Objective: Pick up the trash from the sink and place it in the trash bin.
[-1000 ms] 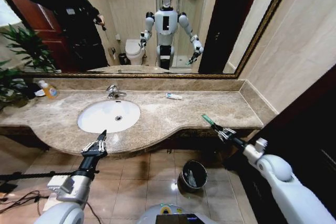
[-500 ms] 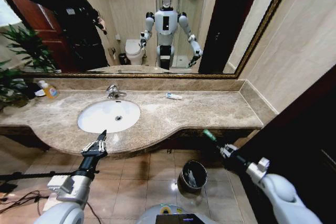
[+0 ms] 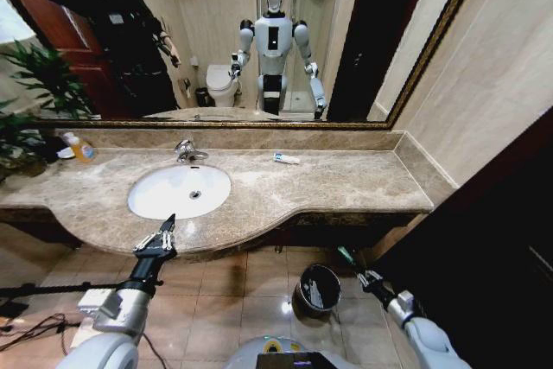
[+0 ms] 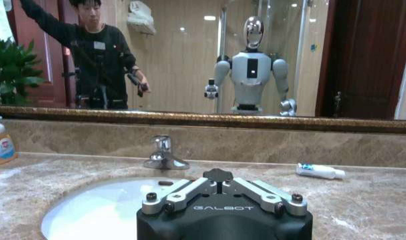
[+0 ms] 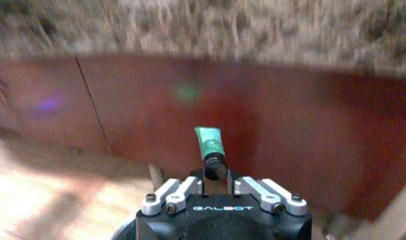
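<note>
The right gripper [image 3: 357, 270], jaws closed on a green packet [image 5: 209, 140], hangs low just beside the bin [image 3: 318, 289] — to drop cleanly, the packet should be centred over the rim before release. The left gripper [image 3: 160, 235] waits at the counter's [image 3: 346, 181] front edge, jaws shut on nothing; the sink [image 3: 164, 199] looks empty, and a white-and-blue tube [image 3: 286, 159] lies on the marble below the mirror [image 3: 363, 58].

left claw [image 3: 166, 229] raised, shut | right claw [image 3: 356, 267] low, clamped
</note>
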Controlling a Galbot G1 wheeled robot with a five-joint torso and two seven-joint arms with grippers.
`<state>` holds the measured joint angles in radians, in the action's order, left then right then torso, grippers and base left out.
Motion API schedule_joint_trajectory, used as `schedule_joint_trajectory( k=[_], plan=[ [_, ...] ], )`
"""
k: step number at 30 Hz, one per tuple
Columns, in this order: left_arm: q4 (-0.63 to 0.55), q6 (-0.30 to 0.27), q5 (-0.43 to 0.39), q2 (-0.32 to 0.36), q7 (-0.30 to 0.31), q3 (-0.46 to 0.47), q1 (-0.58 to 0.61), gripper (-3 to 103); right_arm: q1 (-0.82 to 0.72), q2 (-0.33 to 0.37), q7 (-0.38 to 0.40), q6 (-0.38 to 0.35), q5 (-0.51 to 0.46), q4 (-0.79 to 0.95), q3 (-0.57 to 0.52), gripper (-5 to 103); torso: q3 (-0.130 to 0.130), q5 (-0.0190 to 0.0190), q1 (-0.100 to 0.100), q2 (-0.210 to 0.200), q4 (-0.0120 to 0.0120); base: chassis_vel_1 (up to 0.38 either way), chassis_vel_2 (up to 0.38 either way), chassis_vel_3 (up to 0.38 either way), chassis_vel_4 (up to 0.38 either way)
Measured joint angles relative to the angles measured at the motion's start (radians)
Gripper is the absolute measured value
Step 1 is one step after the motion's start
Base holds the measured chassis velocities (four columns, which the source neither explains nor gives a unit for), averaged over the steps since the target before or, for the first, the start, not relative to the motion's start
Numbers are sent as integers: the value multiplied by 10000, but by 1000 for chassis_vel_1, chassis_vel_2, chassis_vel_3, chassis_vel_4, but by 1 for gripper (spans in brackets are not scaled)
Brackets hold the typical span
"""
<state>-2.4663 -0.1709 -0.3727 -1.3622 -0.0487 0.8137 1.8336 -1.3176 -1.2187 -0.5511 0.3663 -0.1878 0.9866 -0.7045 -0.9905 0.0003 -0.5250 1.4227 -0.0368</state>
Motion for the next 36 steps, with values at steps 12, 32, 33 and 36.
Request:
schedule_joint_trajectory(
  k=[12,32,33,36],
  plan=[
    [0,0,0,-1,-1,0,0,0,1366,-1392,1023,1397,1716,-3419,-55,19,0,-5,0,-1,-1,0,0,0,0],
    [0,0,0,0,0,0,0,0,1155,-2428,2731,-1159,1988,-2254,30,19,0,-4,0,-1,-1,0,0,0,0],
    [0,0,0,-1,0,0,0,0,1054,-2435,2757,-1534,1919,-1978,63,19,0,-6,0,-1,0,0,0,0,0],
    [0,-1,0,-1,0,0,0,0,919,-2469,2815,-2351,1889,-1443,118,19,0,-4,0,0,0,0,0,0,0]
  ],
)
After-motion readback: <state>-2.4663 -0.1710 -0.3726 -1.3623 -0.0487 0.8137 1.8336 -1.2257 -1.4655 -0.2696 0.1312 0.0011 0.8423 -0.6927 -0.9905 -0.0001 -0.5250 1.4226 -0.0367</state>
